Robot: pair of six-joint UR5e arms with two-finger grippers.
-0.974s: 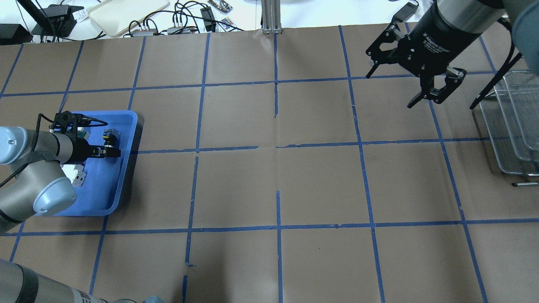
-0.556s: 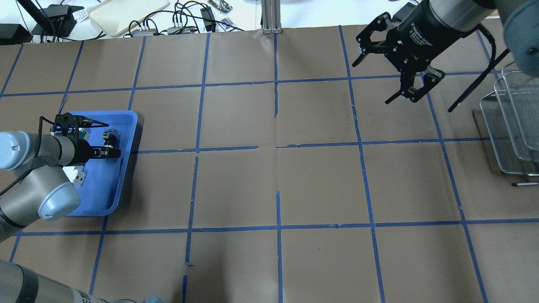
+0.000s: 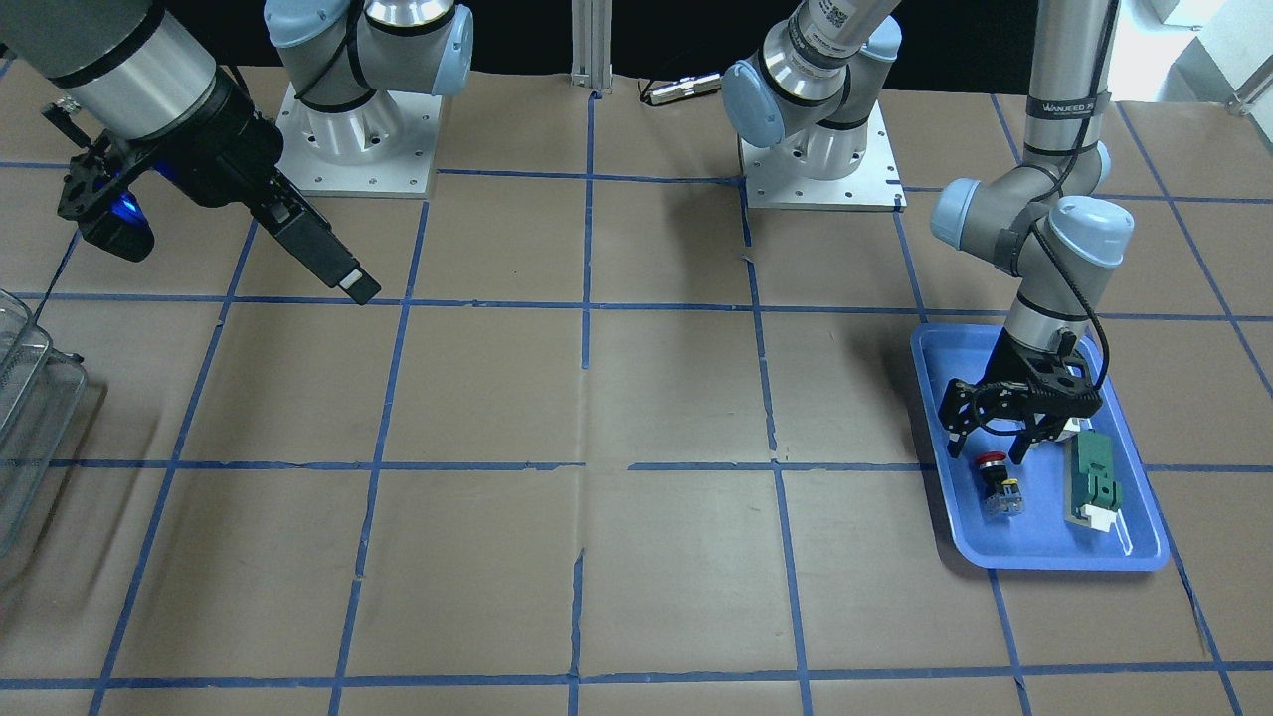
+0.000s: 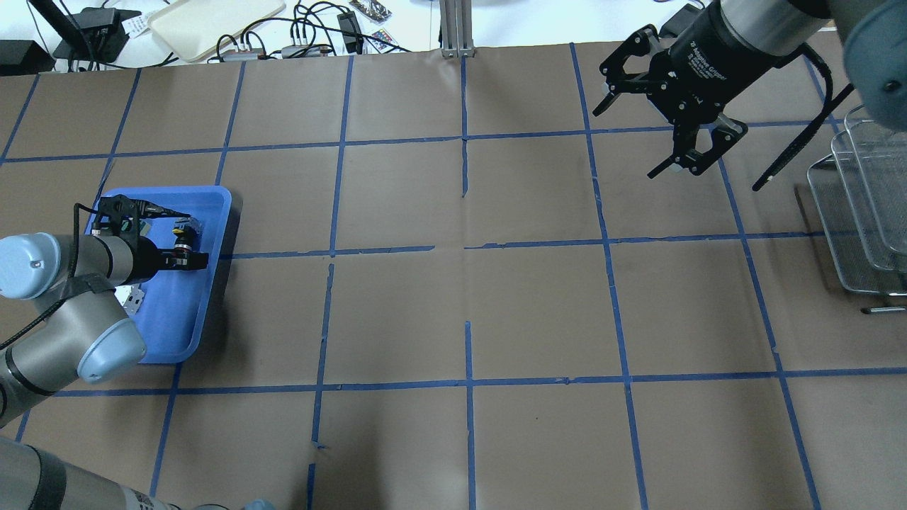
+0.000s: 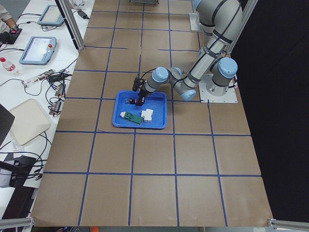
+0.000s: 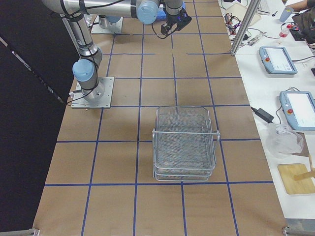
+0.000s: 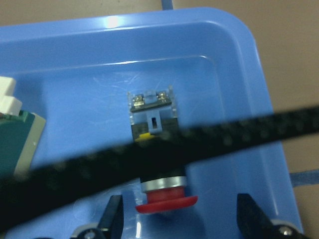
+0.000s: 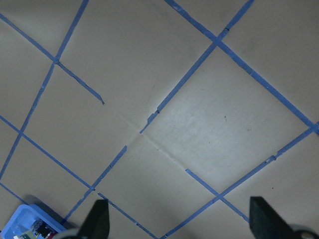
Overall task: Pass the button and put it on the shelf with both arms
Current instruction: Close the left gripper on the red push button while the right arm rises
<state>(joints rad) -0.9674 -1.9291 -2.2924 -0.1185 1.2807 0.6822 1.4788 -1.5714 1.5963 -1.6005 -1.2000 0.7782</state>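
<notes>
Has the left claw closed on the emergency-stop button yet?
No, the left claw stands open around the emergency-stop button, with bare blue tray visible on both sides of its red cap.

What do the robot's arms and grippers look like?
The left arm and right arm are silver tubes with light-blue joint caps. The left gripper and right gripper are black, two-fingered; the right one bears white lettering. A black cable follows the left wrist.
</notes>
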